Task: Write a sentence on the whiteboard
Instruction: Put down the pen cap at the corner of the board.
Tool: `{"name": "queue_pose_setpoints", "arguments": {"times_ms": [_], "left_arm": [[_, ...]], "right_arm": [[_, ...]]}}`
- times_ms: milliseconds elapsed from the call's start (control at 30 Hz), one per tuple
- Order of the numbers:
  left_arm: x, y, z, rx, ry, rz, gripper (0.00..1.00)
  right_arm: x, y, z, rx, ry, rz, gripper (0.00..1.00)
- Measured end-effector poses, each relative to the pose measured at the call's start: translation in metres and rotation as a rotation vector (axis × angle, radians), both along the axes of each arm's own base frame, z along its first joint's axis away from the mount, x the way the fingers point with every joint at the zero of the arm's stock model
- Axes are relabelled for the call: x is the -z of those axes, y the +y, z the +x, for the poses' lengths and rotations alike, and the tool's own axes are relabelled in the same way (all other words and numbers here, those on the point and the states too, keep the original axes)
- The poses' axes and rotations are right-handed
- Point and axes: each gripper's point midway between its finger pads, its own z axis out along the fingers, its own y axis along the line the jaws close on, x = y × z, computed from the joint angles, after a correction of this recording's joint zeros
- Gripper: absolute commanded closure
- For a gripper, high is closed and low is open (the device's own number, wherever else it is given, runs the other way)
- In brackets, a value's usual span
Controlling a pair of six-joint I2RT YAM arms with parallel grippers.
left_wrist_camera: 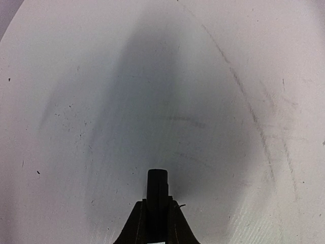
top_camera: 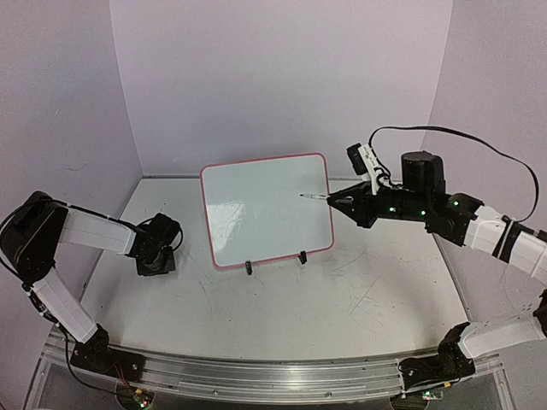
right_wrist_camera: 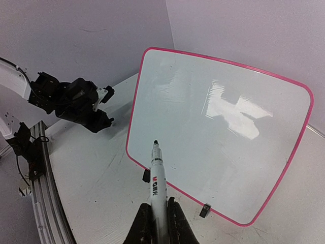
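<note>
1. Left pincer (top_camera: 159,256) is hanging low over the table (top_camera: 342,316), left of the board and apart from it. Its fingers are pressing together on nothing.
2. Its wrist view is showing only the closed fingers (left_wrist_camera: 138,223), scuffed white table and a shadow.
3. Board (top_camera: 256,213) is standing mid-table on two black feet (top_camera: 249,267) at its near edge. It is leaning back, its face pointing up and toward the arms, its long axis running left to right. The face is showing plain white with glare patches.
4. Marker (top_camera: 314,196) is lying near level, its long axis running right to left and its tip pointing at the board's right half. Whether the tip is touching, I cannot tell.
5. Right pincer (top_camera: 342,198) is reaching in from the right and pinching the marker's barrel. A black cable (top_camera: 444,132) is looping above that arm.
6. Right wrist view is showing the marker's (right_wrist_camera: 157,178) printed barrel and dark tip in front of the board's (right_wrist_camera: 218,127) pink lower rim. It is also showing one foot (right_wrist_camera: 205,210) in full, with the left arm beyond the board. Top view alone is showing both arms' bases.
</note>
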Motion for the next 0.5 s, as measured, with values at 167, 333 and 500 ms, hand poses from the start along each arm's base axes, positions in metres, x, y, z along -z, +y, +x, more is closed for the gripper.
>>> {"name": "queue_pose_setpoints", "arguments": {"times_ms": [167,333,500], "left_arm": [[0.0054,-0.0002,-0.0019,-0.003,0.012,-0.003,0.84],[0.0055,-0.0006,-0.002,-0.003,0.012,-0.005,0.8],[0.0054,-0.0006,-0.0019,-0.003,0.011,-0.005,0.78]], "right_arm": [[-0.0005,0.0005,0.0003,0.006,0.013,0.016,1.0],[0.0052,0.0001,-0.0001,0.013,0.037,0.02,1.0],[0.0048,0.0002,0.0002,0.016,0.042,0.026,1.0]]}}
